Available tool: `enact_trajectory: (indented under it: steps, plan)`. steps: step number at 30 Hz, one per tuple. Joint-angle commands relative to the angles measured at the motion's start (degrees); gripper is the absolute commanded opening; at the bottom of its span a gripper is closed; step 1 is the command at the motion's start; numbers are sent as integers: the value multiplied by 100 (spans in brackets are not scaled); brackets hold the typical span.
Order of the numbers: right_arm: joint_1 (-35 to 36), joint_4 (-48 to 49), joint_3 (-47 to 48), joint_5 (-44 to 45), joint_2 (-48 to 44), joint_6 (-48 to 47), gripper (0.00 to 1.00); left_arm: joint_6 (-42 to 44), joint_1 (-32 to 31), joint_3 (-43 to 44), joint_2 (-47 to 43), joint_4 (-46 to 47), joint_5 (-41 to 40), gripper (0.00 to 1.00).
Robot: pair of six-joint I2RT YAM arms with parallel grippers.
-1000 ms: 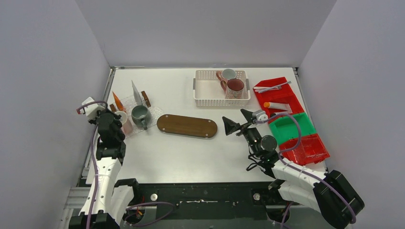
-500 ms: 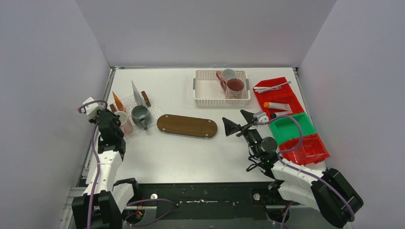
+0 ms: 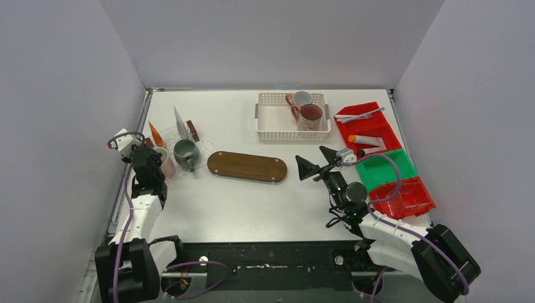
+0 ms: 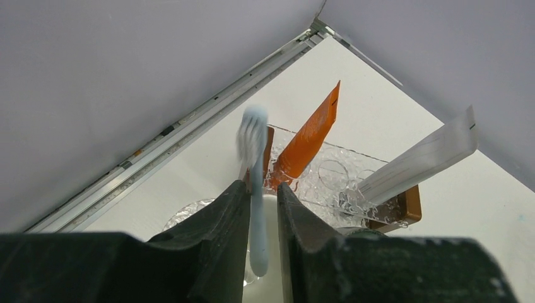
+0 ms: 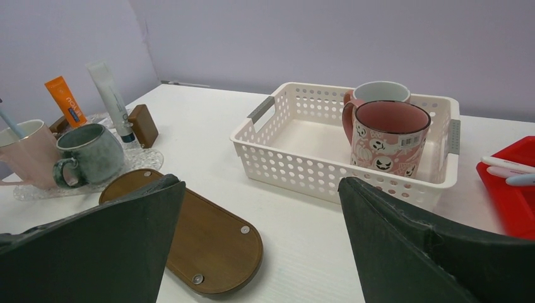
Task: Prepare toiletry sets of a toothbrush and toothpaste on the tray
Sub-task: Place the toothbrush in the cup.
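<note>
In the left wrist view a pale blue toothbrush (image 4: 257, 221) stands between my left gripper's (image 4: 262, 186) fingers, its handle end down in the pinkish-white mug (image 3: 165, 165). It leans on the left finger, with a thin gap to the right one, so the jaws are slightly open. The dark green mug (image 3: 185, 152) stands beside it on the clear glass tray (image 3: 203, 151). An orange tube (image 4: 309, 136) and a white tube (image 4: 419, 158) lean up behind the mugs. My right gripper (image 3: 313, 158) hovers wide open and empty right of the wooden oval board (image 3: 247, 166).
A white basket (image 3: 277, 134) at the back holds a maroon mug (image 3: 310, 113) and a white mug with a pink handle (image 3: 301, 98). Red bins (image 3: 378, 126) at right hold toothbrushes (image 3: 359, 116) and two tubes (image 3: 366, 139). A green bin (image 3: 383, 169) lies between them.
My left gripper's jaws have eased apart around the toothbrush over the pinkish-white mug. The left arm has shifted slightly. The right arm has barely moved.
</note>
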Motion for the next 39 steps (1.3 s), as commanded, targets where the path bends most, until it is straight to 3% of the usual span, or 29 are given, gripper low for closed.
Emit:
enact_trajectory:
  steps: [1, 9, 20, 28, 39]
  plan:
    - [-44, 319, 23, 274, -266, -50, 100, -226, 35, 45, -7, 145, 62, 22]
    - [-42, -422, 250, 711, -657, -196, 100, -367, -101, 211, -183, -431, -244, 29]
    - [-92, -3496, 1624, 1837, -1138, 180, 100, 184, -859, 723, -1053, -1315, -439, 50]
    - [-208, -4972, 2545, 2766, -735, 916, 100, 799, -1516, 900, -1692, -1548, -266, 67]
    - [-1128, -5761, 3528, 2728, 326, 1543, 100, 1020, -2395, 866, -2395, -1872, 127, 87]
